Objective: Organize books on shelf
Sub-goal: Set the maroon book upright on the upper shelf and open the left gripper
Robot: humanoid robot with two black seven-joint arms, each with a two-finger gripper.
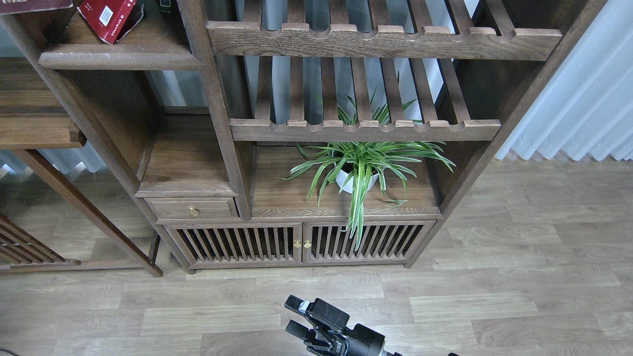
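A robot's head camera looks forward and down at a large walnut shelving unit point(217, 123) standing on a pale wood floor point(494, 277).

At eleven o'clock, at the top left corner, a solid flat shelf point(118, 59) with a rounded front edge carries a red book point(109, 17), tilted and cut off by the frame. A sliver of a dark maroon book point(29, 5) shows at the very top left edge. No white or pale book can be seen anywhere.

At twelve o'clock are two slatted shelves point(366, 131) with notched front rails, both without books. Below them, near the centre, a spider plant point(363, 165) in a white pot stands on the cabinet top.

At six o'clock, along the bottom edge, one black hand point(309, 324) hangs over the floor, well apart from the shelf. Its two fingers are spread apart and hold nothing. It belongs to the right arm, and no second hand is in view.

As a judgement, two books appear to be on or near the shelf, but their final arrangement is cut off, so it is unclear how much work is left.
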